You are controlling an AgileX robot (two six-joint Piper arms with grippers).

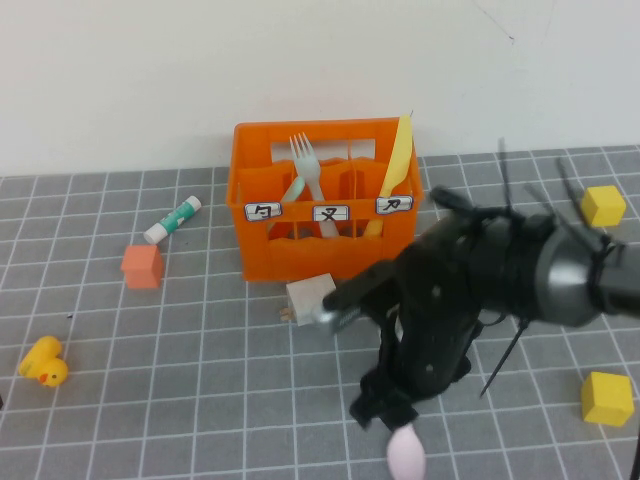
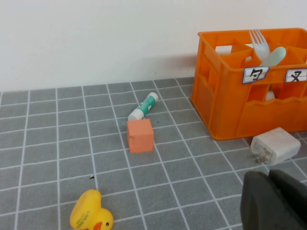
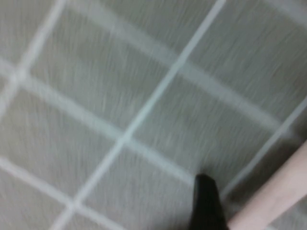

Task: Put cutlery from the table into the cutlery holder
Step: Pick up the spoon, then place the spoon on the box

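Note:
The orange cutlery holder [image 1: 330, 250] stands at the back centre of the grey grid table [image 1: 200, 400]. It holds a grey fork [image 1: 305, 160], a yellow knife [image 1: 398, 155] and the mint green spoon [image 1: 294, 188]. The holder [image 2: 225, 110] and mint spoon [image 2: 274, 56] also show in the left wrist view. My right gripper [image 1: 385, 408] points down at the front centre, open beside the pink spoon [image 1: 405, 452], low over the table. One dark fingertip [image 3: 207, 201] shows near the pink handle [image 3: 276, 194]. My left gripper [image 2: 274, 203] is shut and empty, high over the table at the left.
A white charger [image 1: 310, 297] lies in front of the holder. An orange cube [image 1: 142, 265], a glue stick [image 1: 172, 219] and a yellow duck [image 1: 44, 362] lie on the left. Two yellow cubes [image 1: 603, 205] [image 1: 607, 397] lie on the right. A wall stands behind.

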